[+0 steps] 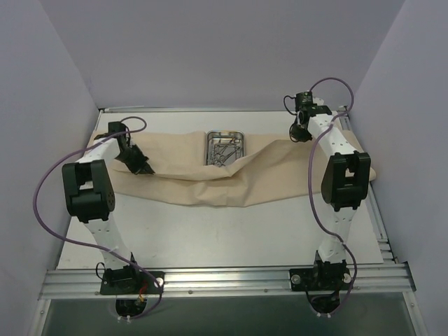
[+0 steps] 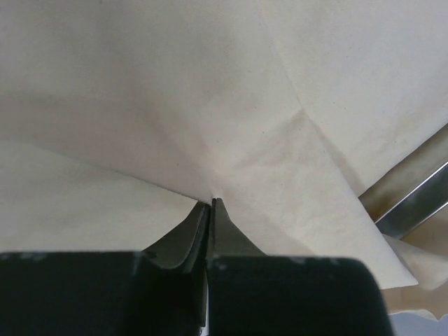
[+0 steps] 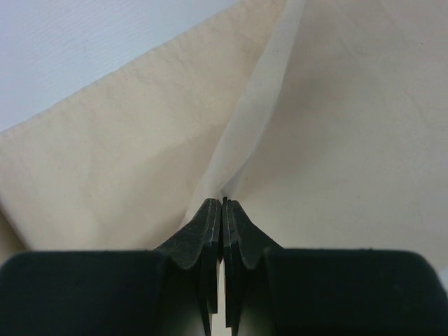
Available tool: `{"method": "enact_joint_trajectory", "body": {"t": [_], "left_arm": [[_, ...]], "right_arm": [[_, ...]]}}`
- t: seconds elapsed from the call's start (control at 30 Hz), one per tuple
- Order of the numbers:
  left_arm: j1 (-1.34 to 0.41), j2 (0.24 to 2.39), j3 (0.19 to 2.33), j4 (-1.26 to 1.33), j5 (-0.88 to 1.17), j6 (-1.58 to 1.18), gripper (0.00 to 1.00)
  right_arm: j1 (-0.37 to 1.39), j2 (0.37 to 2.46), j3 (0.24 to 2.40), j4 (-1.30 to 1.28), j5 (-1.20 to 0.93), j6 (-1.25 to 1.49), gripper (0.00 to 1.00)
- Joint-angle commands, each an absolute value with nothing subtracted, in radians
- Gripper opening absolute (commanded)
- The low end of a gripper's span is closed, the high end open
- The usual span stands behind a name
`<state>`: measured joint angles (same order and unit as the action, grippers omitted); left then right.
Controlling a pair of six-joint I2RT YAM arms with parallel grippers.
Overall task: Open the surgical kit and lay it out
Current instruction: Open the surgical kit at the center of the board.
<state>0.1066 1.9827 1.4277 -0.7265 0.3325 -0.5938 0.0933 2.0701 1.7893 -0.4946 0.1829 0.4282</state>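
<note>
**Both Grippers Clamped on the Wrap, Tray Exposed at Centre**

Nearest the arm bases, the table (image 1: 210,238) is bare up to the near hem of the beige cloth wrap (image 1: 182,178). The wrap lies opened across the table, its long axis running left to right. It is not yet flat: a raised fold runs from the right side toward the centre, and the near edge is rumpled.

Just beyond that hem, on the left side, the left gripper (image 2: 211,203) has its fingers pressed together on a pinch of the cloth. Creases fan out from the tips in the left wrist view. A strip of shiny metal shows at the right edge of that view, partly under a cloth flap. It is probably the tray's rim, though this cannot be confirmed.

Further back, at centre, the small steel tray (image 1: 207,147) rests on the wrap, uncovered, with the ring-handled forceps (image 1: 224,150) heaped inside it. None have been set out.

Farthest back, on the right side, the right gripper (image 3: 223,201) is likewise closed on a thin ridge of cloth.

Governing relation: the tray lies between the two grippers, to the right of the left one and to the left of the right one, at roughly equal reach. Each arm holds its own end of the long axis.

Assessment: unwrapping is largely done and the spreading step is in hand. An outward pull along the long axis should flatten the fold. An uneven pull could drag the tray with the cloth.
</note>
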Motion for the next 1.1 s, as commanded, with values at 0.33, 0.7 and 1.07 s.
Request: {"method": "enact_joint_trajectory", "body": {"t": [0.33, 0.7, 1.07], "left_arm": [[0.109, 1.432, 1.301, -0.994, 0.203, -0.555, 0.02], [0.095, 1.077, 1.028, -1.115, 0.105, -0.638, 0.02], [0.064, 0.859, 0.914, -1.256, 0.042, -0.678, 0.06]], "right_arm": [[0.086, 1.662, 1.576, -0.770, 0.216, 0.405, 0.00], [0.089, 1.129, 1.143, -0.909, 0.183, 0.569, 0.00], [0.092, 0.815, 1.009, -1.121, 0.135, 0.690, 0.24]]}}
